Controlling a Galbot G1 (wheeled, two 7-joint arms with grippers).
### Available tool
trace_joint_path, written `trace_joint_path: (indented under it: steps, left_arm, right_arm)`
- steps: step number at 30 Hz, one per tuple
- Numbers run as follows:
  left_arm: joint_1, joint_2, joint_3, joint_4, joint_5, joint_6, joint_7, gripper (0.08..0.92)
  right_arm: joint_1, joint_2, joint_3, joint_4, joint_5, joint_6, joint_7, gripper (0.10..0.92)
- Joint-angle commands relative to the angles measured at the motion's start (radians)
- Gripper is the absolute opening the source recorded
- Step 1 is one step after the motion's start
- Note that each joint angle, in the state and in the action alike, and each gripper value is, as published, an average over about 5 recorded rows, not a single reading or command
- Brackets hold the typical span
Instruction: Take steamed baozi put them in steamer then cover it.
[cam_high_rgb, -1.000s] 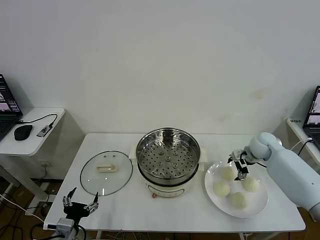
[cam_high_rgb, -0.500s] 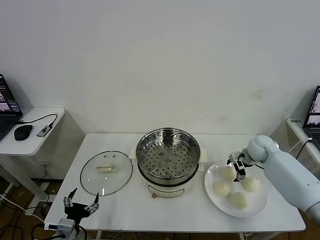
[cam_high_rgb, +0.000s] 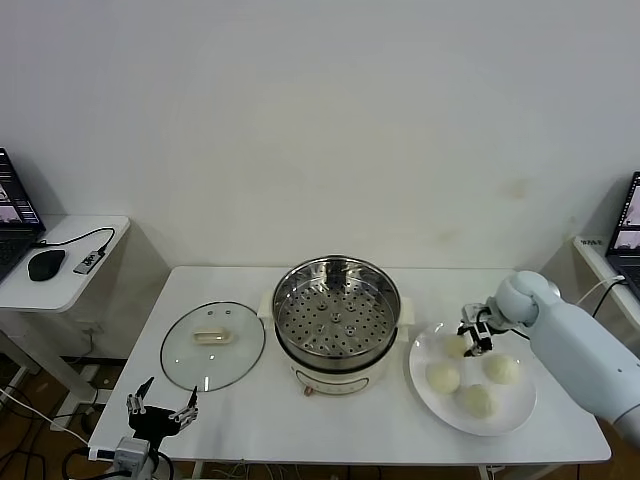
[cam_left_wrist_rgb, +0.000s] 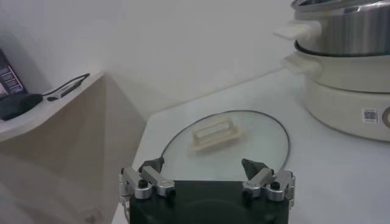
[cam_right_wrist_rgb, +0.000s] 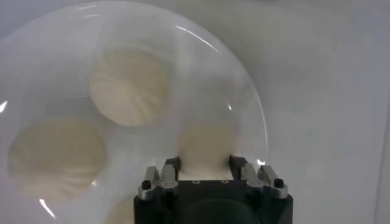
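1. The right claw is closed on one steamed baozi, the bun at the far, steamer-side part of the white plate near the tabletop's right edge; the right wrist view shows its fingers pressed against the bun's two sides.
2. Three more buns lie on the same plate, none of them touched by the claw: one toward the steamer, one toward the right edge, one nearest the front edge.
3. The steamer stands at the middle of the tabletop, uncovered, its perforated tray showing no bun.
4. The cover lies flat near the left edge, handle up, apart from the steamer.
5. The left claw hangs spread wide and holding nothing, off the front left corner.
6. Judged from this, the first bun's pick-up is in hand. The next move calls for a straight lift clear of the plate, a carry leftward over the pot's rim, and a gentle release onto the tray; a hard squeeze could dent the soft dough.
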Motion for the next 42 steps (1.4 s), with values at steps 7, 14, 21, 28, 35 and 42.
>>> trace_joint_path:
  steps: [7,14,21,28,35,42]
  left_arm:
    - [-0.003,-0.004,0.009,-0.012,0.002,0.001,-0.001,0.823]
    - [-0.006,-0.001,0.005,-0.032,0.005,0.026,-0.002,0.823]
    - [0.0,0.001,-0.008,-0.049,0.006,0.051,-0.023,0.823]
    - [0.005,-0.014,-0.015,-0.06,0.003,0.049,-0.043,0.823]
    - [0.017,-0.024,-0.028,-0.075,0.004,0.049,-0.054,0.823]
    - [0.029,-0.05,-0.03,-0.088,0.016,0.047,-0.061,0.823]
  right_arm:
    - [0.199,-0.106,-0.119,0.073,0.236,-0.044,-0.05,0.484]
    - [0.671,-0.043,-0.444,0.03,0.434,-0.057,-0.102,0.484]
    - [0.908,0.172,-0.582,-0.156,0.527,-0.021,-0.149,0.484]
    - [0.897,0.401,-0.566,-0.373,0.665,0.399,-0.2,0.485]
    - [0.867,0.512,-0.575,-0.406,0.502,0.793,-0.189,0.49]
    - [0.822,0.523,-0.643,-0.284,0.269,0.905,-0.078,0.486]
